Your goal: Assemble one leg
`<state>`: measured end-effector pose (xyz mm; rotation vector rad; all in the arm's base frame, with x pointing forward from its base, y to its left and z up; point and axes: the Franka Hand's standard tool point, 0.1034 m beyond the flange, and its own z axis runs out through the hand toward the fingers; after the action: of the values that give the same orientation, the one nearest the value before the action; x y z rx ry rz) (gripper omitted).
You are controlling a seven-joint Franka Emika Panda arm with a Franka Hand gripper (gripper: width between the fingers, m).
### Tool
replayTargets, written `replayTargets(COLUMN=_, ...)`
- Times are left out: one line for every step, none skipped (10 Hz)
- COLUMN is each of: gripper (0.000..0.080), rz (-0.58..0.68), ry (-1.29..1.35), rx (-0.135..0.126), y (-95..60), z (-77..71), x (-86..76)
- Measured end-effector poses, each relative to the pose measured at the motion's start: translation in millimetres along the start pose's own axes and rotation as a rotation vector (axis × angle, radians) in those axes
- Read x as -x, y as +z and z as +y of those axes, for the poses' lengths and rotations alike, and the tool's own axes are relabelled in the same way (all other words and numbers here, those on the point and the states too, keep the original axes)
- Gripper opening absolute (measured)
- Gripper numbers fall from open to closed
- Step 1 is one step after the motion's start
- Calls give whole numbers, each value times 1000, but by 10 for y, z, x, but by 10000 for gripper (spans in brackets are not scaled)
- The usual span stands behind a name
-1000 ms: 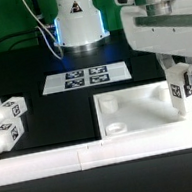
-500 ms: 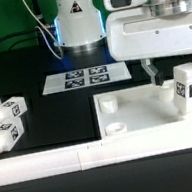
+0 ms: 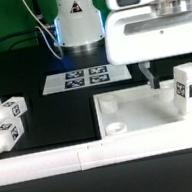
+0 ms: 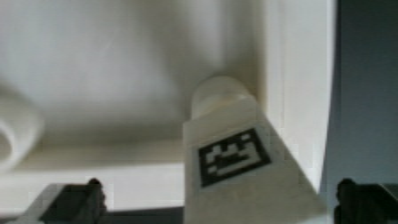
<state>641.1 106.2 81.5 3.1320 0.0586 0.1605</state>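
Observation:
A white leg (image 3: 191, 88) with a square tag stands upright in the right-hand corner of the wide white panel (image 3: 142, 110). My gripper (image 3: 176, 63) hangs just above it, open, with one dark finger (image 3: 149, 76) showing beside the leg and apart from it. In the wrist view the leg (image 4: 231, 140) stands between my spread fingertips (image 4: 79, 197) without touching them; my gripper (image 4: 214, 200) holds nothing. Several more loose legs (image 3: 5, 119) lie at the exterior view's left.
The marker board (image 3: 86, 77) lies behind the panel, in front of the arm's base (image 3: 79, 26). Round sockets (image 3: 108, 104) rise at the panel's left corners. A long white rail (image 3: 94, 155) runs along the front.
My gripper has let go of the leg, opened and turned. The leg stays standing on the panel.

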Motion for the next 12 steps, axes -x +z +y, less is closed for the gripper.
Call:
replayTargets(gripper=618, rz=1, ry=41, rx=1, y=3, z=2, x=2)
replayTargets(gripper=618, rz=0, ry=75, rx=-1, y=5, z=1, x=3)
replayTargets(gripper=483, rz=0, ry=160, rx=-1, y=6, z=-1, x=3)
replayTargets(gripper=347, rz=0, ry=221, rx=-1, y=6, z=-3, x=4)
replayTargets(gripper=285, rz=0, ry=281, rx=-2, y=7, z=-6, x=5)
replayTargets(gripper=285, rz=-1, ry=361, rx=-2, y=8, z=-8, x=6)
replayTargets(gripper=285, rz=-1, ry=431, rx=-2, y=9, z=-8, x=7)
replayTargets(gripper=285, rz=-1, ry=564, rx=-2, y=14, z=-28, x=13)
replayTargets(gripper=285, rz=-3, ry=696, rx=-2, y=20, z=-52, x=19)
replayTargets(gripper=285, rz=-17, ry=893, rx=-1, y=26, z=-75, x=30)
replayTargets(gripper=285, rz=-37, ry=1071, rx=1, y=32, z=-96, x=20)
replayTargets(gripper=285, rz=-51, ry=1183, rx=-1, y=35, z=-102, x=15)
